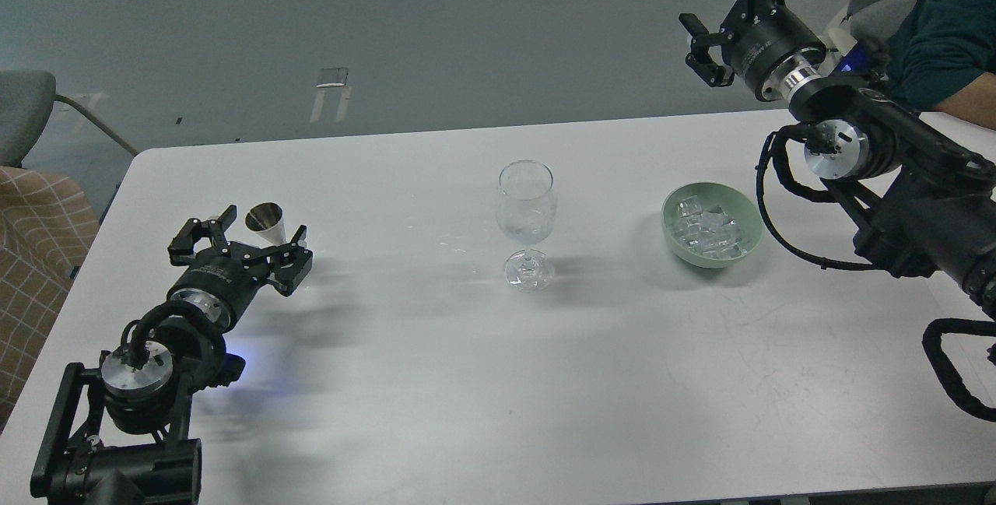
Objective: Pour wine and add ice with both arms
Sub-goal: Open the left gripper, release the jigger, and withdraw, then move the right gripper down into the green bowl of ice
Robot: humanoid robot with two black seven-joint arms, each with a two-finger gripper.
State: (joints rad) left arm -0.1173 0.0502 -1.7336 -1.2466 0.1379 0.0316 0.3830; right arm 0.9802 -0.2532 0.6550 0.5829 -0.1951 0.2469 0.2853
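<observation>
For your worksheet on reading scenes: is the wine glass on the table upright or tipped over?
Upright. The wine glass stands on its foot on the white table, stem vertical, rim on top. Whether it holds anything, I cannot tell.

Bulky black jointed arms (895, 139), silver discs, looping black cables

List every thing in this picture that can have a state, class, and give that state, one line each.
Wine glass: upright, looks empty.
Green bowl: upright, holds the ice.
Metal cup: upright on the table, between the fingers of the left tool.
Left tool: open around the cup, not closed on it.
Right tool: open, empty, raised beyond the table.
</observation>
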